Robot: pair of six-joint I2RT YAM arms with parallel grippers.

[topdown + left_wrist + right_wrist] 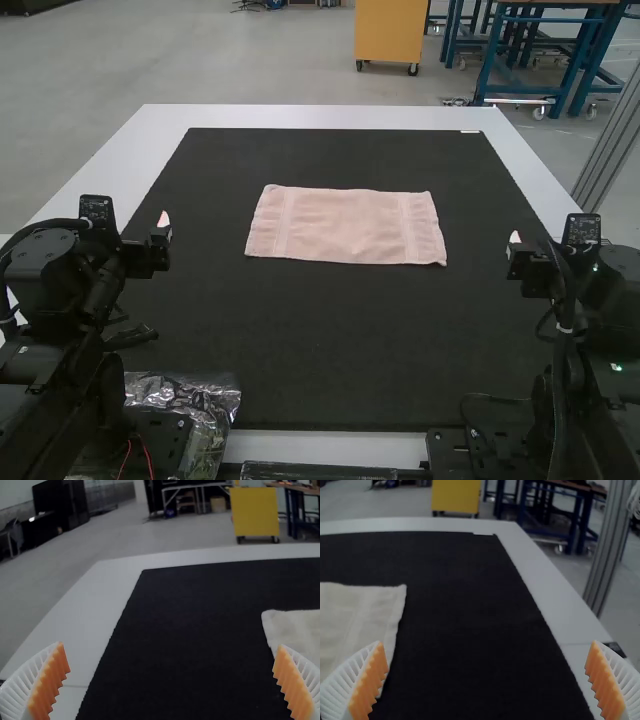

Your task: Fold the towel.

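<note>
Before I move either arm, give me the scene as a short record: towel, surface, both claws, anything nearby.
towel: pale pink, lying flat, long sides running left to right, a band near each short end
surface: black mat on a white table
left claw: open, empty, off the towel's left end
right claw: open, empty, off the towel's right end
contact: neither claw touches the towel
nearby: crumpled clear plastic beside the left arm's base
</note>
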